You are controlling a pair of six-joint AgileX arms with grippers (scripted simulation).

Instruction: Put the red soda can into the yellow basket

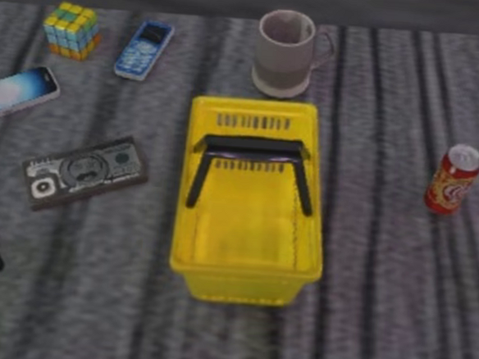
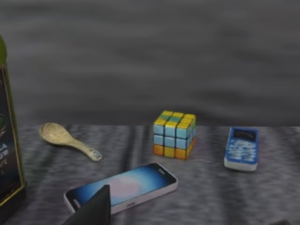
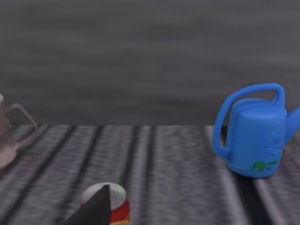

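Yellow basket [image 1: 247, 254] centre; red soda can [image 1: 452, 179] right.

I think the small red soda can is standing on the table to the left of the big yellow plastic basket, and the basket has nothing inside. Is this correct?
Not quite. In the top view the small red soda can stands to the right of the big yellow plastic basket, apart from it. The rest holds: the basket has nothing inside.

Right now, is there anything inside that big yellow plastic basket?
The large yellow plastic rectangular basket looks empty: its bare yellow floor shows in the top view. The two black hinged handles cross over its far part and cover a strip there. The small red soda can stands outside, to its right.
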